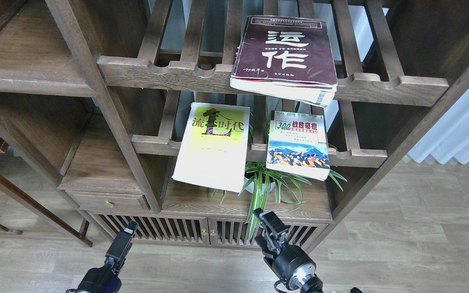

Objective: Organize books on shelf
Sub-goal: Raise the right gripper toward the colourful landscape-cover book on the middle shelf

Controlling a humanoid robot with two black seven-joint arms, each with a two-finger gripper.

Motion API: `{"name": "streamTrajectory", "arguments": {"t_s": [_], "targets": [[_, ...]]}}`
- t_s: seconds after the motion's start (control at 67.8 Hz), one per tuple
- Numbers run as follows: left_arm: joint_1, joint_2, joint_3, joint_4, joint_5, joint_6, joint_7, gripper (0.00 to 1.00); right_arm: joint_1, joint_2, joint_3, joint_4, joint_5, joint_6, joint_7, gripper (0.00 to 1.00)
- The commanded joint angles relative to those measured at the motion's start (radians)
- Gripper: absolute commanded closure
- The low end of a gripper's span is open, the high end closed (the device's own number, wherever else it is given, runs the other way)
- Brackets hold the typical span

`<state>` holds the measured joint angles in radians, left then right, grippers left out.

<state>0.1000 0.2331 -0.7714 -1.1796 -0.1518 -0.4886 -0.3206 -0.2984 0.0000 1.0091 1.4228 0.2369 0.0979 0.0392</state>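
Observation:
A thick maroon book [285, 57] with big white characters lies on the upper slatted rack, its front edge hanging over the rail. On the lower slatted rack a yellow-green-and-white book [214, 146] leans at the left and a white "300" book [297, 144] at the right, both sticking out past the front rail. The flat plank shelf [193, 199] lies just beneath them. My left gripper [125, 236] and right gripper [268, 228] hover low in front of the cabinet, well below the books and holding nothing. Both are dark and the right one is seen from the side, its fingers plainly visible.
A potted spider plant [265, 185] stands on the plank shelf between the two lower books, its leaves drooping over the edge. Solid plank shelves [31, 61] and a small drawer [108, 200] are at the left. Slatted cabinet doors [202, 232] sit below. Wood floor lies around.

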Motion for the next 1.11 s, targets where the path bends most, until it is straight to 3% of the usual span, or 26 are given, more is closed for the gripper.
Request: {"name": "streamTrajectory", "arguments": {"t_s": [0.0,0.384,0.649,0.811,1.092], "targets": [[0.004,0.008,-0.003,-0.012,0.001,0.000,0.005,0.00,-0.025,0.000,0.000,0.008,-0.001,0.069,0.001,0.00],[0.000,0.003,-0.042,0.068,0.008,0.000,-0.012,0.00,0.042,0.000,0.029,-0.100,-0.008,0.117,-0.001,0.00],[-0.013,0.002,-0.035,0.144,0.011,0.000,-0.011,0.00,0.030,0.000,-0.009,-0.111,-0.010,0.387,-0.013,0.00],[-0.074,-0.089,-0.034,0.212,0.011,0.000,-0.008,0.00,0.048,0.000,-0.017,-0.192,-0.008,0.391,-0.010,0.00],[-0.082,-0.089,-0.035,0.212,0.009,0.000,-0.002,0.00,0.073,-0.008,-0.003,-0.332,-0.007,0.391,-0.009,0.00]]}}
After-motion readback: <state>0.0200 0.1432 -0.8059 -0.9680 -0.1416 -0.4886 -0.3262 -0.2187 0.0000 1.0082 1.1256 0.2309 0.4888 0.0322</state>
